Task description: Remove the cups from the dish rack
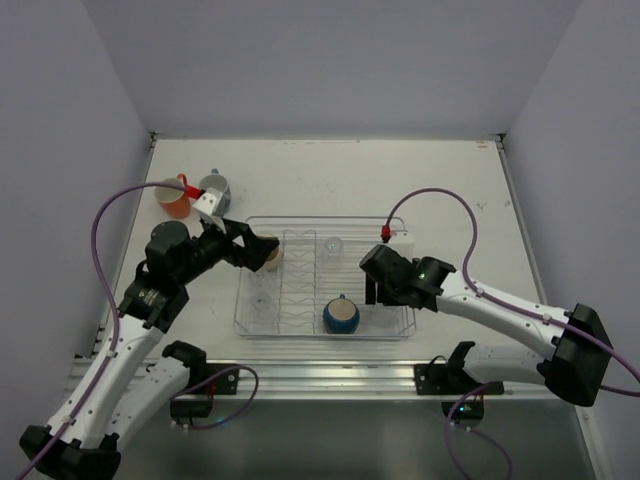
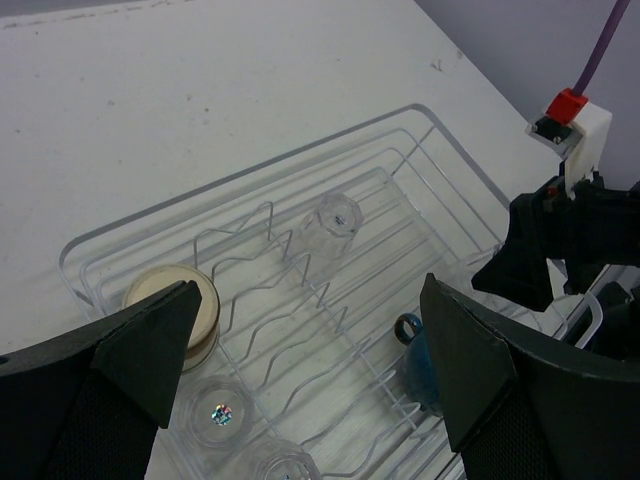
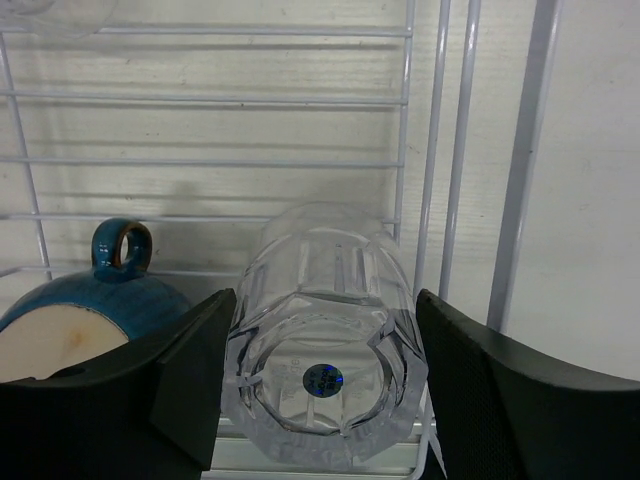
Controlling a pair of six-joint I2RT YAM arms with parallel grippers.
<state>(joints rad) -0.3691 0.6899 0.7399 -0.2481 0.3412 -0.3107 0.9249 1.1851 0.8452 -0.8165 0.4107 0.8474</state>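
Progress check: two of the cups are out. The orange mug [image 1: 172, 199] and the light blue mug [image 1: 215, 188] stand just beside each other on the table [image 1: 400, 180], beyond my left gripper [image 2: 310, 285] and outside the dish rack [image 1: 300, 225]. Left inside the rack are the tan-cream cup [image 2: 172, 300], the dark blue round cup [image 3: 80, 325] and, as far as I can count, four clear tumblers. I judge the job about a quarter done, with most of the unloading ahead. My right gripper [image 3: 325, 295] sits low in the end of the rack nearest it, one finger on each side of a clear tumbler [image 3: 325, 350] whose base faces my wrist camera. Both fingers look to be at its wall, but I cannot tell whether they press it or only flank it. It appears to rest on the wires, not lifted. The dark blue round cup lies just outside my right gripper's left finger, apart from the tumbler, with its handle pointing away from the wrist. My left gripper is spread wide and holds nothing, hovering over the opposite end of the rack. The tan-cream cup is below it, close to its left fingertip. Two more tumblers [image 2: 220, 412] sit nearer the wrist, and a far tumbler [image 2: 335, 218] stands ahead of the fingertips.
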